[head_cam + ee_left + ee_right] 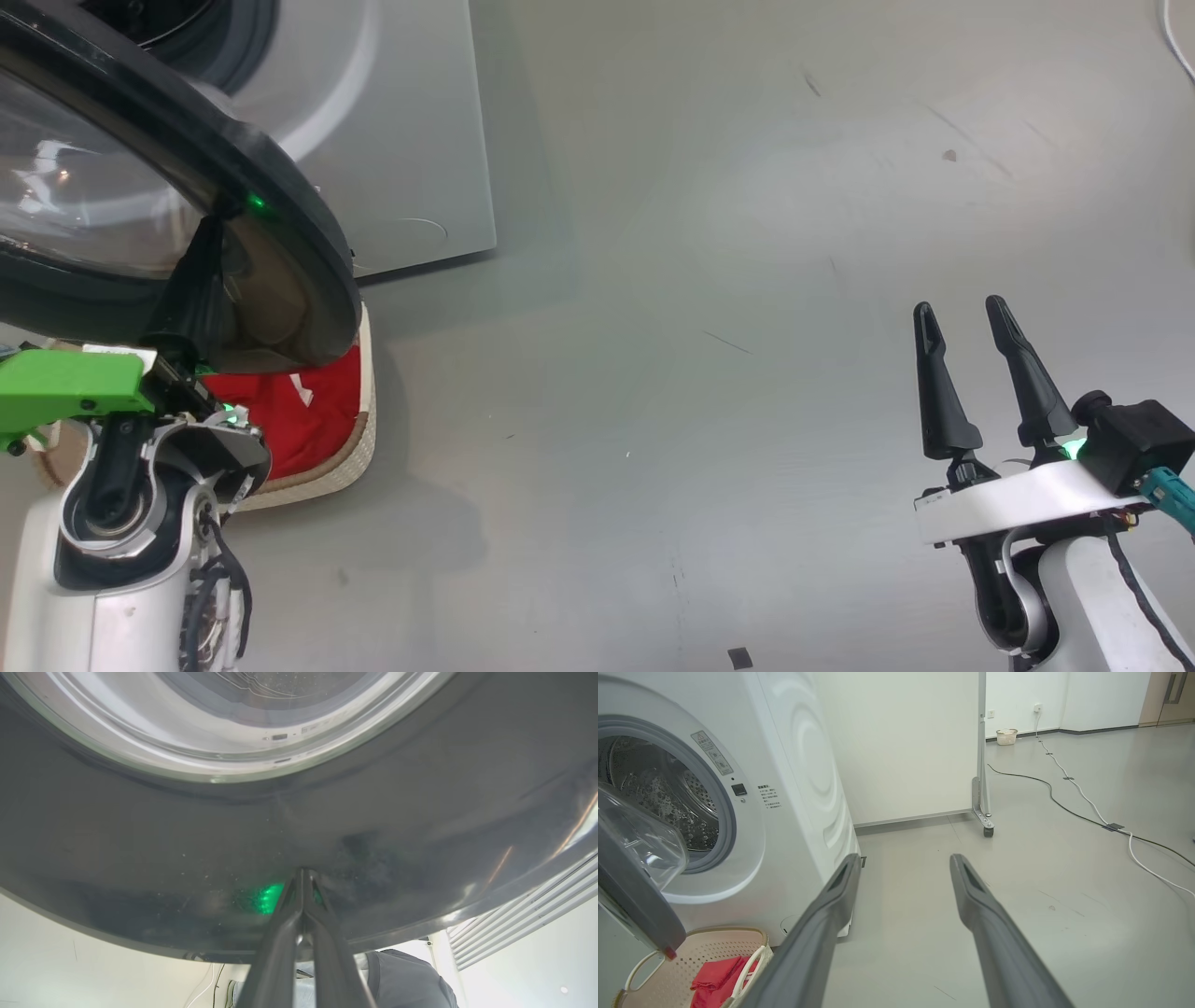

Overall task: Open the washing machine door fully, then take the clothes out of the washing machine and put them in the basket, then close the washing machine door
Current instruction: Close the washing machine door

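With its drum looking empty, the white washing machine (794, 788) stands ahead and to the left of the right pincer (906, 858). That pincer's two fingers are spread wide apart over bare floor, holding nothing. The machine's round, black-rimmed door (140, 849) hangs partly open. The left pincer (302, 872) has its fingers pressed together with nothing between them, tips touching the door's glossy rim. Below that pincer, under the door, sits the cream basket (366, 411), with the red clothes (299, 411) lying inside it. Unloading appears done, so closing the door looks like the step in hand. The next move calls for a steady push from the left pincer, swinging the door shut until it latches, without the tips sliding off the slick rim.
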Robot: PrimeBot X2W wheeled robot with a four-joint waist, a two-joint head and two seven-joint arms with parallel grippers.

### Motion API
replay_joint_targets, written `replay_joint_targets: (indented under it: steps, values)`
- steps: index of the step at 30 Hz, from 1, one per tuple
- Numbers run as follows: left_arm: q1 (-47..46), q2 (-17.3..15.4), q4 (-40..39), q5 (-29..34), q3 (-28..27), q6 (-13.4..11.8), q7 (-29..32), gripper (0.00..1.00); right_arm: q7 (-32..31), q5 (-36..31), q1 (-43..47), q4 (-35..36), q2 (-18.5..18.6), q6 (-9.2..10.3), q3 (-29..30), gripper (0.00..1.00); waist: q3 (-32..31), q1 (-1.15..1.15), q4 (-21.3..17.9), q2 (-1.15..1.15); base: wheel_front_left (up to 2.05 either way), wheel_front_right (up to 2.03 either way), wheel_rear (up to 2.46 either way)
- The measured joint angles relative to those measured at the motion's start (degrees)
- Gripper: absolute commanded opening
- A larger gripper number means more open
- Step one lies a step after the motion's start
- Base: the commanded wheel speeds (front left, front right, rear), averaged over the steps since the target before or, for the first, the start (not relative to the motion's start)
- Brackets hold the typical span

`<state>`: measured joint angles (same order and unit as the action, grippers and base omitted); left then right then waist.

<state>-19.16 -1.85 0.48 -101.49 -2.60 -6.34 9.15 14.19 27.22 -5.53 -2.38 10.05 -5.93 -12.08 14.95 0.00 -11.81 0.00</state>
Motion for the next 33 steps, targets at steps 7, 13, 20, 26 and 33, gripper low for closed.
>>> replay_joint_targets:
  steps: [7, 13, 20, 26, 33]
  values:
    - [-1.9, 0.0, 1.9, 0.1, 0.7, 0.0, -1.7, 0.00, 0.0, 0.3, -0.2, -0.1, -0.4, -0.05, 1.4, 1.00, 0.8, 0.00, -2.8, 0.00, 0.00, 0.00, 0.00]
    - [-2.7, 0.1, 3.0, 0.1, 2.6, 0.2, -1.7, 0.00, 0.0, 0.4, -0.2, -0.1, -0.6, -0.05, 2.4, 1.00, 1.0, 0.00, -3.1, 0.00, 0.00, 0.00, 0.00]
    - [-2.9, 0.1, 5.2, 1.4, 5.9, 2.4, -1.6, 0.00, 0.0, 0.4, -0.2, -0.1, -0.5, -0.07, 4.4, 1.00, 0.3, 0.00, -1.6, 0.00, 0.00, 0.00, 0.00]
    - [-2.1, -0.9, 6.7, 7.9, 9.9, 4.8, -1.6, 0.00, 0.0, -0.2, -0.1, -0.1, 0.0, -0.08, 5.2, 1.00, -1.0, 0.00, 0.8, 0.00, 0.00, 0.00, 0.00]
    - [0.8, -3.8, 7.9, 16.1, 14.0, 7.8, -2.3, 0.00, 0.0, -1.1, 0.3, 0.1, 0.9, -0.09, 6.1, 1.00, -2.9, 0.00, 4.5, 0.00, 0.00, 0.00, 0.00]
